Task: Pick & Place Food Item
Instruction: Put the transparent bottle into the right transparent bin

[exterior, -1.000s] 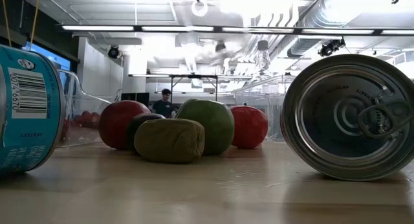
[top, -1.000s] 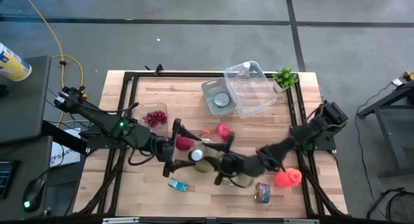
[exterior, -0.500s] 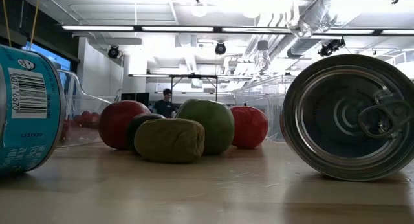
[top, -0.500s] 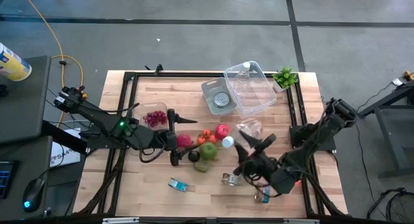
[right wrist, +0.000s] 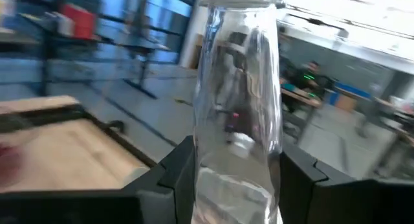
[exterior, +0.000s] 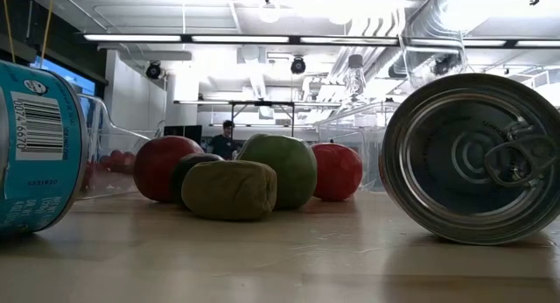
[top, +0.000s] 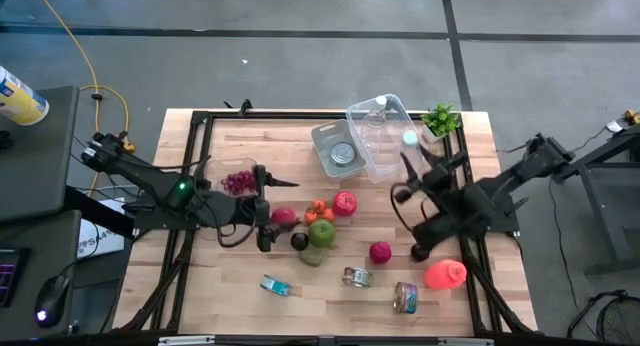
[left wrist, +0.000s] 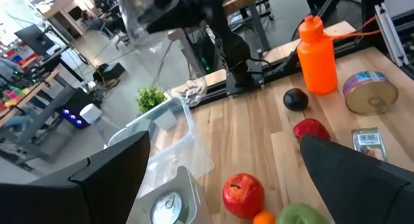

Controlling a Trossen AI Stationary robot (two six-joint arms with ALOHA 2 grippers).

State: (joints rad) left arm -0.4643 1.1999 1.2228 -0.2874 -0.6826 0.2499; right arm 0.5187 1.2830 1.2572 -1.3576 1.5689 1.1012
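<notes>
My right gripper (top: 420, 164) is shut on a clear plastic bottle (right wrist: 238, 88) with a white cap (top: 409, 139). It holds the bottle in the air by the near right corner of the clear container (top: 385, 136). My left gripper (top: 268, 208) stands open at the table's middle left, next to a dark red fruit (top: 284, 218), touching nothing. A red apple (top: 345, 202), a green apple (top: 321, 232) and small orange tomatoes (top: 316, 210) lie on the table between the two arms. My right gripper pinches the bottle's clear body (right wrist: 213, 166) between its two fingers (right wrist: 171, 182), below the neck. The fingers lie across the bottle. The bottle is lifted clear of the table, with its cap end toward the far edge.
A grey tray with a metal tin (top: 343, 154) sits beside the clear container. Nearer lie a red fruit (top: 380, 252), a dark plum (top: 299, 241), three tins (top: 405, 297) (top: 354, 277) (top: 275, 285) and an orange bottle (top: 445, 274). A clear plastic tub of red berries (top: 238, 181) is at the left, a small plant (top: 440, 117) at the far right.
My right gripper has carried the bottle from the table's near middle up and toward the far right, to beside the clear container. It turned as it went. A red fruit now shows where the arm was. The left gripper has only turned a little.
</notes>
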